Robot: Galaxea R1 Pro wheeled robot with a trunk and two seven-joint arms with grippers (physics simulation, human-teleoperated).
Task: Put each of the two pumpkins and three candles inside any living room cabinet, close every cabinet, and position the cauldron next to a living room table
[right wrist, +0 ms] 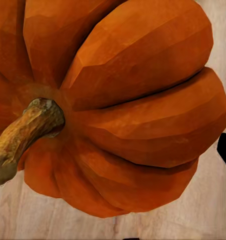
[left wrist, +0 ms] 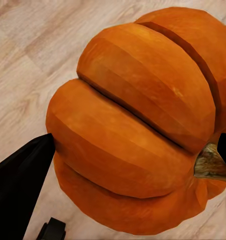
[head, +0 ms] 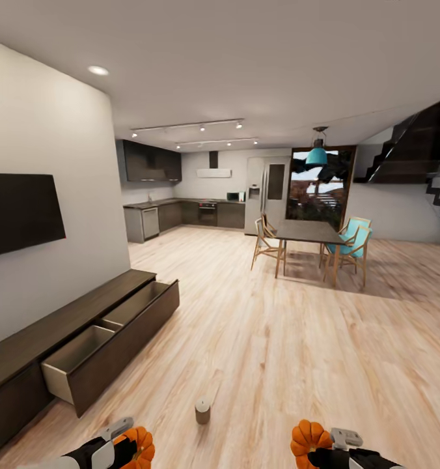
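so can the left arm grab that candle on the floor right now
Probably not yet: the left gripper is already shut on a pumpkin, so it has no free grasp. The candle stands in the open on bare floor, nothing blocking it.

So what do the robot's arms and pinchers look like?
In the head view, both arms have white shells with black parts near the wrists. The left gripper has light grey fingers on a black body, and the right gripper looks the same, with a pale grey finger piece. Up close in the wrist views the fingers look plain black. No cables or markings can be made out.
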